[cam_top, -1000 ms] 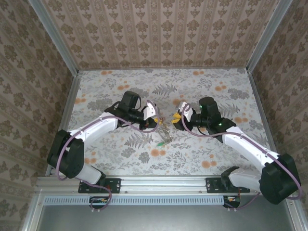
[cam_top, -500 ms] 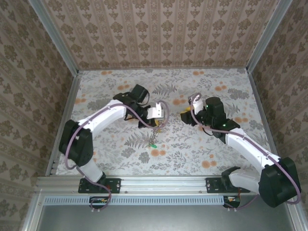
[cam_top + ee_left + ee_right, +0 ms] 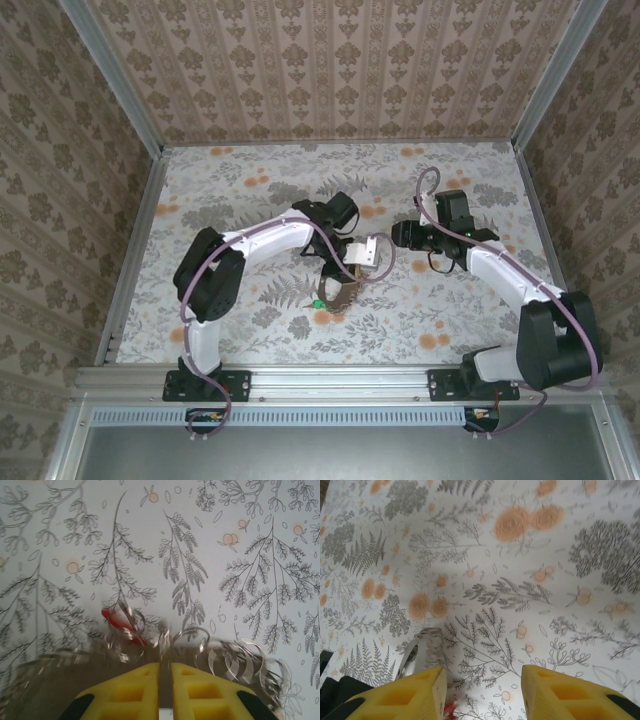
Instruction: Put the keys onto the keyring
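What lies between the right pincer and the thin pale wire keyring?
Top view: the left arm's white wrist housing and purple cable sit between right pincer and keyring.

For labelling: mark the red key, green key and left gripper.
red key (image 3: pixel 119 621), left wrist view, its plastic head.
green key (image 3: pixel 316 303), top external view, its head.
left gripper (image 3: pixel 165 669), left wrist view, midway between fingertips.

Desk (image 3: pixel 250 190) pale, grey ferns, orange blooms. Red key (image 3: pixel 120 621); green key (image 3: pixel 316 303). Keyring (image 3: pixel 220 652) silvery. Walls (image 3: pixel 330 70) brown striped damask.
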### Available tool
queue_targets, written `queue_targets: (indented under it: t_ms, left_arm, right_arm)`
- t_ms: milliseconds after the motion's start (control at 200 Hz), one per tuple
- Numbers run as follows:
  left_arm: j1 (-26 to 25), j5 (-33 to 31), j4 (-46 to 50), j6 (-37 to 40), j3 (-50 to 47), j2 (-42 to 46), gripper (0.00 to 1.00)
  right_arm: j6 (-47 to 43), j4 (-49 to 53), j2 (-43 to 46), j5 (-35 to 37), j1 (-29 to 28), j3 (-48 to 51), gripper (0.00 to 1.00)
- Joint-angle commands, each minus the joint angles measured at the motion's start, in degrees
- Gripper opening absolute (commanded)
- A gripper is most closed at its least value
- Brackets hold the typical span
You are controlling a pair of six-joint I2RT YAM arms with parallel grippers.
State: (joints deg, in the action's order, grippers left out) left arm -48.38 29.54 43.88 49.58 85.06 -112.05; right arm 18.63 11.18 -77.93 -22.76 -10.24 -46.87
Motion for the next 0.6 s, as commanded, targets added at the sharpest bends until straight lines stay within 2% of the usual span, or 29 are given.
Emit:
queue_targets:
  t_ms: [0,130,265,435,590]
  left_arm:
    - [-0.1,1.9,-2.5,-3.5,0.2,0.6,0.15]
    - [1.2,6.2,-9.2,-8.5,-4.7,4.9,0.19]
    - [5.6,11.8,-22.0,-19.7,-13.9,11.7,0.19]
    - [11.2,12.6,-36.8,-35.3,-27.0,18.2,0.21]
    - [14.2,12.1,-39.7,-46.5,-31.8,19.9,0.22]
  right_arm:
    - [4.5,1.5,-2.2,-4.6,0.0,-0.3,0.46]
    - [6.7,-1.2,-6.3,-8.6,-0.1,0.5,0.46]
    - [7.2,-0.5,-10.4,-10.0,-1.9,-0.2,0.47]
    - [6.2,1.8,-15.1,-9.5,-5.9,-2.1,0.48]
    - [5.5,4.0,-18.2,-8.6,-8.2,-4.0,0.47]
